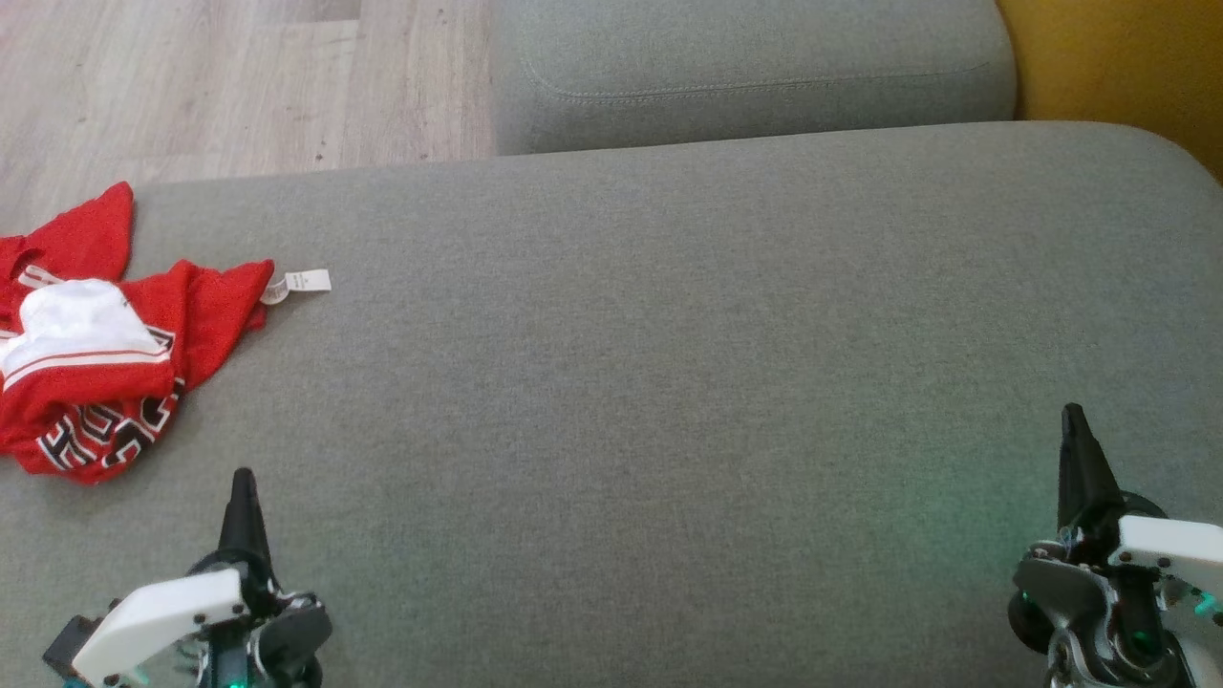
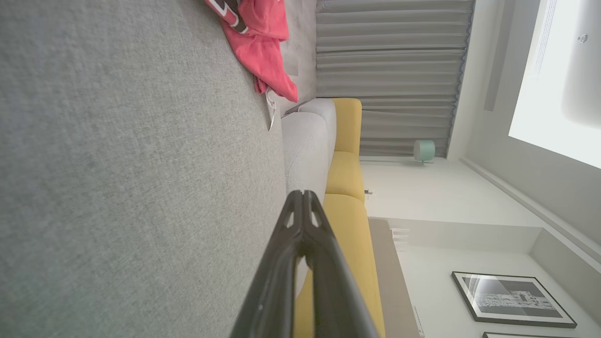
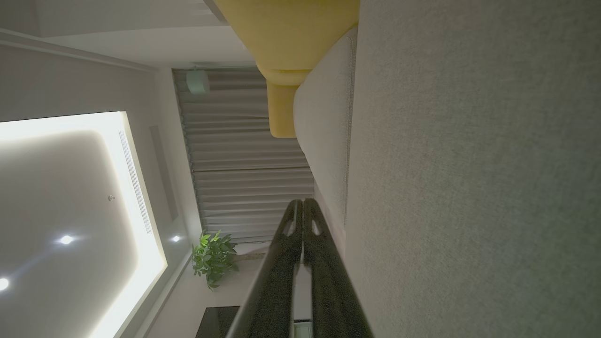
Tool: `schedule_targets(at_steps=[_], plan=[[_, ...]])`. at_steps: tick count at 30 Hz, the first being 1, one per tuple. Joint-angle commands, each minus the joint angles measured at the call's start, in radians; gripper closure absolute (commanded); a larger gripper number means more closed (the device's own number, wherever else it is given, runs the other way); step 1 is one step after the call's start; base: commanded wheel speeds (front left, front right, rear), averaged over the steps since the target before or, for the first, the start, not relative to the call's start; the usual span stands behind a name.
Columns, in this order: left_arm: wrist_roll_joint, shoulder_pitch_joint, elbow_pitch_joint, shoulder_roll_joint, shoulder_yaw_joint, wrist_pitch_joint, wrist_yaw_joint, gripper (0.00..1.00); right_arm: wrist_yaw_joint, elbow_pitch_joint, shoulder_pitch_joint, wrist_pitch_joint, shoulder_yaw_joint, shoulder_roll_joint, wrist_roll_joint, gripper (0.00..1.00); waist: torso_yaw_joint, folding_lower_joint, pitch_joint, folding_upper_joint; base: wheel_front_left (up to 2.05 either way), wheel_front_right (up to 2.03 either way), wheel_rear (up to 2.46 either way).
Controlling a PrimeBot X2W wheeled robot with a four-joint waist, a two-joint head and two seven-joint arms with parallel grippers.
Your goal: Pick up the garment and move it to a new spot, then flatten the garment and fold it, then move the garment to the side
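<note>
The red garment [image 1: 96, 354] is lying crumpled at the left edge of the grey sofa cushion [image 1: 669, 382], white tag [image 1: 308, 281] trailing rightward. The left hand [image 1: 244, 476], near it, and the right hand [image 1: 1072, 411], well apart, are being held closed, nothing gripped.

Left gripper [image 1: 244, 476] and right gripper [image 1: 1074, 413]: both closed, jaws pressed tip to tip, nothing between them. Both point forward, well apart, the right reaching slightly farther ahead.
</note>
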State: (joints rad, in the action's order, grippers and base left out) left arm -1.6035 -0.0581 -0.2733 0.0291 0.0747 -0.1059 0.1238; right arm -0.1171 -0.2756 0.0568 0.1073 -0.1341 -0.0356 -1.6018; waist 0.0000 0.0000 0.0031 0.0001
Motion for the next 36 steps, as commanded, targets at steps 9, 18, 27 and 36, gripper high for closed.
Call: schedule_targets(at_steps=[9,18,27,36], plan=[[-0.006,-0.05,0.029,0.021,0.039,-0.007,0.007,1.0,-0.014,0.031,0.051,0.006,0.021,-0.015,-0.007,1.0,0.0,0.0,0.0,-0.0001,0.0,0.0,0.0],[-0.006,-0.05,0.029,0.021,0.039,-0.007,0.007,1.0,-0.014,0.031,0.051,0.006,0.021,-0.015,-0.007,1.0,0.0,0.0,0.0,-0.0001,0.0,0.0,0.0],[0.001,0.018,-0.038,-0.008,-0.007,0.001,-0.001,0.0,0.003,-0.042,-0.02,-0.001,0.003,0.004,0.0,0.0,0.0,0.0,0.0,-0.0001,0.0,0.0,0.0],[0.01,0.039,-0.037,-0.008,-0.029,0.026,0.0,0.0,0.002,-0.05,-0.036,-0.025,0.028,0.005,0.006,0.0,0.001,0.0,-0.006,-0.0001,0.0,0.0,0.0]])
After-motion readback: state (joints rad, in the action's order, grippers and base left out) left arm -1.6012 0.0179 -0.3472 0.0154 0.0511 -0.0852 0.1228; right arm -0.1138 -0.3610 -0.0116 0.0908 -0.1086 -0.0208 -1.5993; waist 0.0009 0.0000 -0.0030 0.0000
